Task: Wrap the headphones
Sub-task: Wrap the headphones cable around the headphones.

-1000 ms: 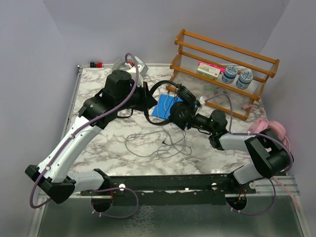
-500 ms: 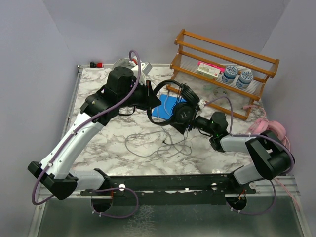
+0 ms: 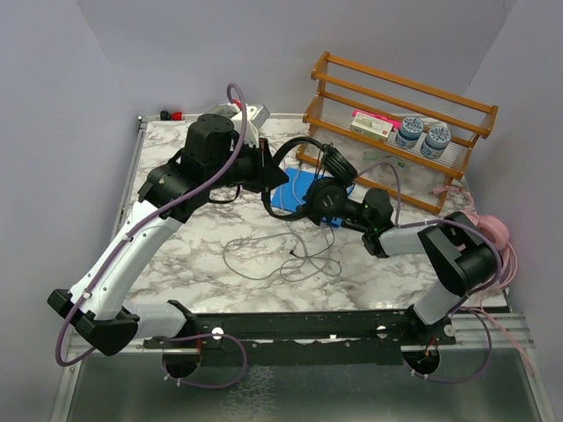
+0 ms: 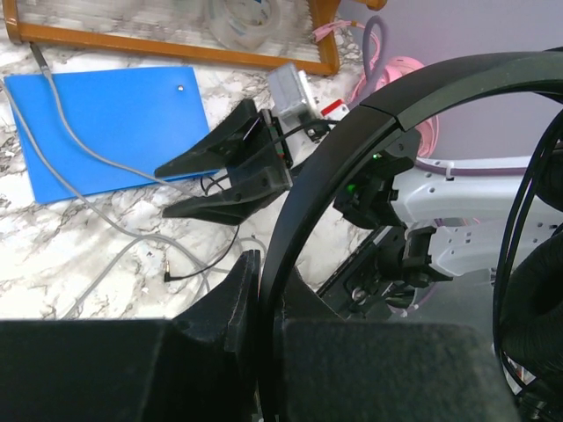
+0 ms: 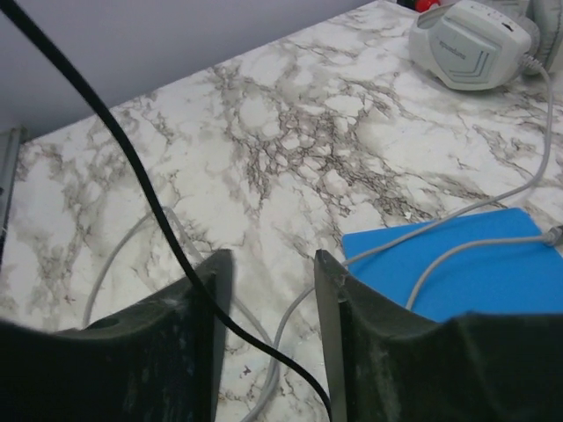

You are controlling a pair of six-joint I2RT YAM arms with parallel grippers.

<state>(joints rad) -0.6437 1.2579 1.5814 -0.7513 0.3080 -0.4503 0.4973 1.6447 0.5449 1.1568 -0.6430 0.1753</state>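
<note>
The black headphones [image 3: 308,171] hang in the air over the blue pad. My left gripper [image 3: 274,169] is shut on their headband [image 4: 369,132], which is clamped between the fingers [image 4: 268,268]. My right gripper [image 3: 339,211] is open just below the lower ear cup [image 3: 330,195]. The thin black cable [image 5: 132,167] runs between its jaws [image 5: 268,264] without being pinched. The grey-white headphones [image 5: 471,44] lie at the back, half hidden behind my left arm [image 3: 239,117]. Their grey cable [image 3: 273,255] is loose on the table. The pink headphones [image 3: 488,233] lie at the right edge.
A blue pad [image 3: 290,192] lies on the marble table [image 3: 176,264] under the black headphones. A wooden rack [image 3: 396,114] with two jars and a box stands at the back right. A small red object [image 3: 173,115] is at the back left.
My left gripper has carried the black headphones a little up and toward the back right. My right arm has swung in to the left, with its gripper closer under the ear cup.
</note>
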